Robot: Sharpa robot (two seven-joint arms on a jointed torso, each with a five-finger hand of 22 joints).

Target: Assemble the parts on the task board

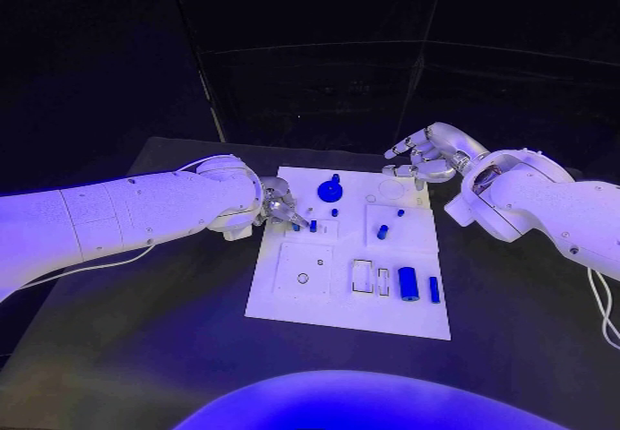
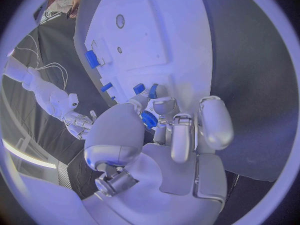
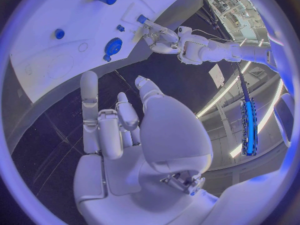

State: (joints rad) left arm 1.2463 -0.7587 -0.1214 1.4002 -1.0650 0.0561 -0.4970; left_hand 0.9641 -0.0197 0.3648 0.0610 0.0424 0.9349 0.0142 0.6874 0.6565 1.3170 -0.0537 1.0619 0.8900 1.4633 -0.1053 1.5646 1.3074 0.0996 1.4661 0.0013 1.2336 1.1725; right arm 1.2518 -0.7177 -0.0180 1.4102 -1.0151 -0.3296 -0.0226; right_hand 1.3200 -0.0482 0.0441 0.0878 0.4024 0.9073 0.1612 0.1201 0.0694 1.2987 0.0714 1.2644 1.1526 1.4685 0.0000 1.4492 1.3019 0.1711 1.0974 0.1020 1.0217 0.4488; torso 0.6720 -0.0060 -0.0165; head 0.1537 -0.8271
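Our left robot hand (image 1: 274, 208) pinches a small blue peg (image 2: 148, 119) over the task board's (image 1: 291, 296) far-left area; we should lower it straight and seat it gently. Our right robot hand (image 1: 426, 154) hovers empty, fingers apart, beyond the far-right corner.

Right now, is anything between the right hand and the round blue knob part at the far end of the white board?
Nothing visible. The right hand hovers open off the white task board corner, and bare board lies between it and the round blue knob part.
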